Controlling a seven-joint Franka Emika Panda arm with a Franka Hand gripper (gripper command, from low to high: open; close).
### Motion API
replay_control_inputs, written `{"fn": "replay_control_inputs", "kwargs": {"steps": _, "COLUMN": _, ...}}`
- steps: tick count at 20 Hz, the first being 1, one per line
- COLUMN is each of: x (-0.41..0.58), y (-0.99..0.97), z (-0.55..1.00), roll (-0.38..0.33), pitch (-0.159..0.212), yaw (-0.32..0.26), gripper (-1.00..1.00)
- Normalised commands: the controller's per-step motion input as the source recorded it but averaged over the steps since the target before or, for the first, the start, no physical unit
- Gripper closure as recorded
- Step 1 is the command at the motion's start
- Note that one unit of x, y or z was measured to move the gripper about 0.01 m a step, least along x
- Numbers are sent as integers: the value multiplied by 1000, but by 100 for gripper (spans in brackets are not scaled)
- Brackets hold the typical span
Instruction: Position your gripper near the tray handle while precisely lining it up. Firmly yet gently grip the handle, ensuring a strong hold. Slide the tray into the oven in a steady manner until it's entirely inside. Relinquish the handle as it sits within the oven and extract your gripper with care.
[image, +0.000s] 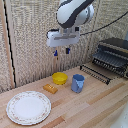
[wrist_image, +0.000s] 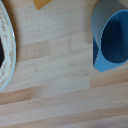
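Note:
My gripper (image: 61, 51) hangs high above the table's middle, its two blue-tipped fingers apart and empty. The oven (image: 116, 50) stands at the exterior view's right, dark with silvery trim. The tray (image: 106, 63), a black wire rack, sticks out of its front. The tray handle (image: 95, 74) is the thin dark bar along the rack's front edge, low over the wood. My gripper is well to the exterior view's left of the handle and far above it. The wrist view shows a dark fingertip at its left edge, but no oven or tray.
Below the gripper sit a yellow bowl (image: 60, 78), an orange block (image: 50, 88) and a blue cup (image: 78, 82) (wrist_image: 110, 40). A white patterned plate (image: 28, 107) (wrist_image: 4, 50) lies at the front left. A woven screen stands behind the table.

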Motion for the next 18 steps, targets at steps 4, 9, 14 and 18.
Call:
{"fn": "replay_control_inputs", "kwargs": {"steps": 4, "x": 9, "y": -212, "z": -1, "roll": -301, "pitch": 5, "yaw": 2, "gripper": -100}}
{"fn": "replay_control_inputs", "kwargs": {"steps": 9, "x": 46, "y": -449, "z": -26, "roll": -333, "pitch": 0, "yaw": 6, "gripper": -100}}
{"fn": "replay_control_inputs", "kwargs": {"steps": 14, "x": 82, "y": -458, "z": -54, "roll": -326, "pitch": 0, "yaw": 12, "gripper": -100}}
{"fn": "replay_control_inputs", "kwargs": {"steps": 18, "x": 131, "y": -478, "z": -169, "roll": -303, "pitch": 23, "yaw": 11, "gripper": -100}}
